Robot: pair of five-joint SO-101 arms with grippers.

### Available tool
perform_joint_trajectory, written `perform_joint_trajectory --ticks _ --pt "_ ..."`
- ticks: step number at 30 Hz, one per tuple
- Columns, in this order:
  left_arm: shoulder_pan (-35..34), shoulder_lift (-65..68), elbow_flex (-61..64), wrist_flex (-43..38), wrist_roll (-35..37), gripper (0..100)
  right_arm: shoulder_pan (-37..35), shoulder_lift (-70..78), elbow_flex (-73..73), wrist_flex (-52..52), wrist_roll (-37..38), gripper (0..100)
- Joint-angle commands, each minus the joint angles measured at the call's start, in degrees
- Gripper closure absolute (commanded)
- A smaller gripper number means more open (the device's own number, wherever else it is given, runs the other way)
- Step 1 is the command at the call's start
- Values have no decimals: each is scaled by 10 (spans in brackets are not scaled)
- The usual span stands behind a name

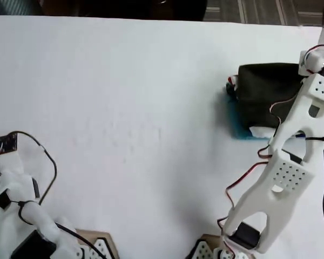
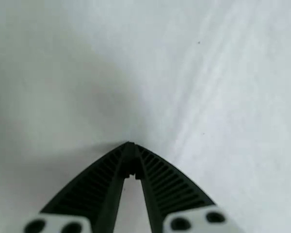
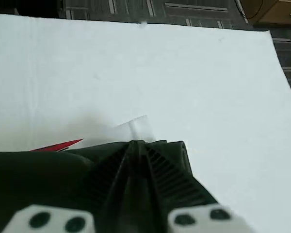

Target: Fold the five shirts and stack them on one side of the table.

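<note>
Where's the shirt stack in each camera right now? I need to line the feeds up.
High view: shirt stack at the table's right side, dark shirt on top, partly under the right arm.
Left wrist view: left gripper, shut, over the white table.
Right wrist view: the shirt stack lies under the shut right gripper, with a red sliver poking out.
Shared landmark: the white table's far edge, in the high and right wrist views.

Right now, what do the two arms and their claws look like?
Both arms are white plastic. The right arm has cut-out links with dotted holes and thin red and black wires; the left arm trails black cables. The left claw and right claw are black, ribbed wedges on white bases.
</note>
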Motion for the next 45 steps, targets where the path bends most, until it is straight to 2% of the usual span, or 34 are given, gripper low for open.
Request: perform_joint_trajectory --ticks 1,13,39,45 --pt "-4 -15 0 -6 8 972 6 23 -3 -29 -4 981" --pt "-4 -15 0 -6 8 972 6 108 -3 -112 -4 981" --pt "-4 -15 0 -6 8 972 19 156 -4 -18 -5 981" --pt "-4 -15 0 -6 8 972 16 109 -113 13 -5 981"
